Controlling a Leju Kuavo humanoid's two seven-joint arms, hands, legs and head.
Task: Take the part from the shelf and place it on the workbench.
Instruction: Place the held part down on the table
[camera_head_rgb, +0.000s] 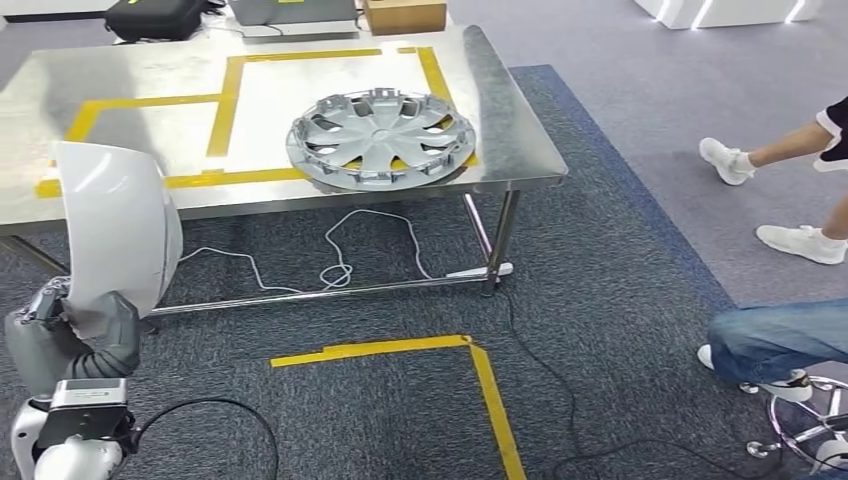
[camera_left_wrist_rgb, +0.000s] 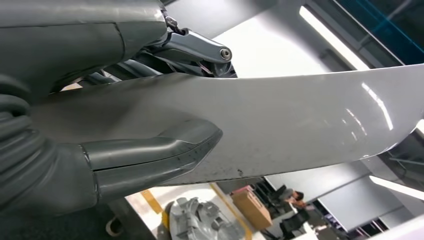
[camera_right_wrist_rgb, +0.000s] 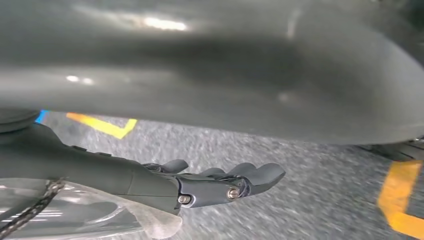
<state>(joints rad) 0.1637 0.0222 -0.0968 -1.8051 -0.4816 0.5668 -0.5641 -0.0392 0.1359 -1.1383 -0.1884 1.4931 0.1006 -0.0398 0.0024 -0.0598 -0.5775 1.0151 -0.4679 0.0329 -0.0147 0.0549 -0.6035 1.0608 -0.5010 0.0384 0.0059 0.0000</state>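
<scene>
Grey carpet (camera_head_rgb: 600, 330) marked with yellow tape (camera_head_rgb: 470, 365) spreads below me, and ahead stands a steel workbench (camera_head_rgb: 130, 125) with yellow tape lines on its top. On the bench, toward its right end, lies a silver wheel cover (camera_head_rgb: 380, 138), flat and face down. White and black cables (camera_head_rgb: 340, 265) trail over the carpet under and in front of the bench. At the right, a person's legs in white shoes (camera_head_rgb: 800, 240) step past, and another person in jeans (camera_head_rgb: 780, 340) sits near a chrome stool base (camera_head_rgb: 810, 430).

My left hand (camera_head_rgb: 75, 340) holds the part, a curved white panel (camera_head_rgb: 120, 225), by its lower edge; it stands upright at my left, short of the bench and off its surface. From the left wrist, my thumb (camera_left_wrist_rgb: 150, 155) presses on the panel's glossy face with darker fingers (camera_left_wrist_rgb: 195, 47) behind it.

My right hand (camera_right_wrist_rgb: 220, 182) hangs over the carpet with its fingers curled in, and it holds nothing.
</scene>
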